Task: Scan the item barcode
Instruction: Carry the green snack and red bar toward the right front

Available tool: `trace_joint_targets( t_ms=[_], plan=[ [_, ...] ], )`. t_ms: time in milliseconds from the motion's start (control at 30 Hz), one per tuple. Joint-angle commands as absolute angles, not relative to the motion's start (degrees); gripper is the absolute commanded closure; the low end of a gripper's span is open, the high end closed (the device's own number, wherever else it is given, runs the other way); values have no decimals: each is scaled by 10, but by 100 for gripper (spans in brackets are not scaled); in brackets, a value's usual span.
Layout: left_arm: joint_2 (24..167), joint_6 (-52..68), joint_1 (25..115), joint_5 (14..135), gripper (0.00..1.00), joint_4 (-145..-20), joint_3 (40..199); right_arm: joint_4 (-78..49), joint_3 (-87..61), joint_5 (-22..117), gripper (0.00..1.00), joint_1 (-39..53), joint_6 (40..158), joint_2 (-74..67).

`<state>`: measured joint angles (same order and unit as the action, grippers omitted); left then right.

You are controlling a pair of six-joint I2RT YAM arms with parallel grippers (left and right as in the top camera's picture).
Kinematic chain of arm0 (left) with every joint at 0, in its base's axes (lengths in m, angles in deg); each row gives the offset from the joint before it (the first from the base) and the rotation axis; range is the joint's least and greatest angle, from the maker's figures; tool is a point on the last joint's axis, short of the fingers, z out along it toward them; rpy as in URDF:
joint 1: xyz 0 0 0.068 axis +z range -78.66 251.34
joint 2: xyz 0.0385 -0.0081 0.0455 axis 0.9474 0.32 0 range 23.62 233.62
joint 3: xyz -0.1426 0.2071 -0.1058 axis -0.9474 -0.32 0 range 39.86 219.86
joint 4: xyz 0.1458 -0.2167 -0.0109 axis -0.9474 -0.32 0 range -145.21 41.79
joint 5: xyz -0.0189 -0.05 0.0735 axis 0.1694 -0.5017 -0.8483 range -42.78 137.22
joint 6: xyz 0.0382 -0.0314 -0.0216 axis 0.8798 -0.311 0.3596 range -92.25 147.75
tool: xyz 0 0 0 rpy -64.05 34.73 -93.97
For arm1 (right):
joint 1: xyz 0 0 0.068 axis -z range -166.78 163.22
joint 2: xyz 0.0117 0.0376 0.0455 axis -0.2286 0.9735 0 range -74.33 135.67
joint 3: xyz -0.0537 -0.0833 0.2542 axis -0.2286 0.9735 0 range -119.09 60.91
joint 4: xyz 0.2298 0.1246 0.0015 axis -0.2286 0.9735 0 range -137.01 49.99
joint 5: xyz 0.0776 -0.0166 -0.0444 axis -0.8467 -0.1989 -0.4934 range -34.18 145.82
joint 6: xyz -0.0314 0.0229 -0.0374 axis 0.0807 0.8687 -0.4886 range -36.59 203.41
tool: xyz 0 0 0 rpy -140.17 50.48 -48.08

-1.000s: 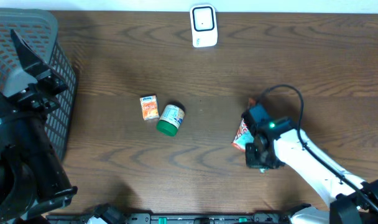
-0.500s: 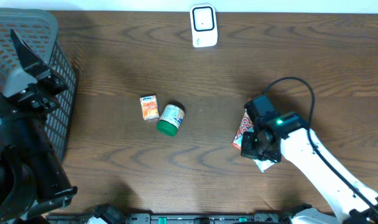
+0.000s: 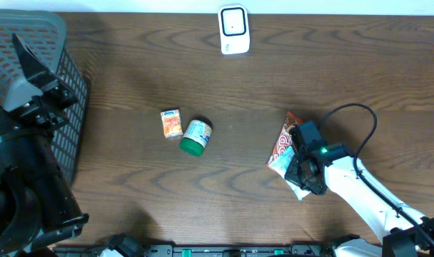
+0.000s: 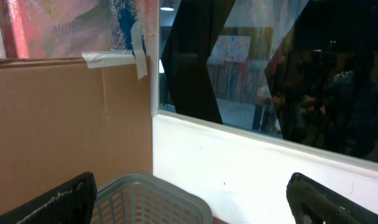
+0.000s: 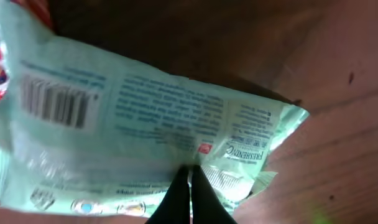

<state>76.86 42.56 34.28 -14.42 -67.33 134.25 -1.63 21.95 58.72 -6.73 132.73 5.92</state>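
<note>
The right jaws are pinched shut on one end of the packet [image 3: 281,151], toward the right front of the worktop [image 3: 131,214]; this keeps its barcode [image 5: 57,102] uncovered, presumably for the scanner [image 3: 233,30] at the far edge, while the left jaws gape idle above the basket [image 3: 31,43].

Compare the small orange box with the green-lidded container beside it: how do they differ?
The small orange box is rectangular and flat-sided; the green-lidded container is round. The box is mostly orange; the container is pale with a green lid. Both lie close together on the wooden table.
</note>
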Motion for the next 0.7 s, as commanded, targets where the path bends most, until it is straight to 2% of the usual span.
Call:
trace_joint_targets(
  t_ms=[0, 200, 400, 533, 567, 600, 633, 667],
  plan=[
    [766, 420, 344, -147, 2, -672, 1339, -29, 263, 578, 99, -64, 1357, 84],
    [766, 420, 344, -148, 2, -672, 1339, -80, 263, 470, 99, -64, 1282, 87],
    [766, 420, 344, -148, 2, -672, 1339, -37, 182, 359, 98, -64, 1212, 55],
    [766, 420, 344, -148, 2, -672, 1339, 25, 122, 359, 98, -62, 1184, 28],
    [766, 420, 344, -148, 2, -672, 1339, 32, 115, 360, 93, -62, 1180, 22],
    [766, 420, 344, -148, 2, -672, 1339, 36, 109, 362, 82, -62, 1173, 17],
    [766, 420, 344, -148, 2, -672, 1339, 37, 107, 367, 81, -62, 1166, 12],
    [766, 420, 344, -148, 2, -672, 1339, 41, 108, 385, 85, -62, 1168, 10]
  ],
)
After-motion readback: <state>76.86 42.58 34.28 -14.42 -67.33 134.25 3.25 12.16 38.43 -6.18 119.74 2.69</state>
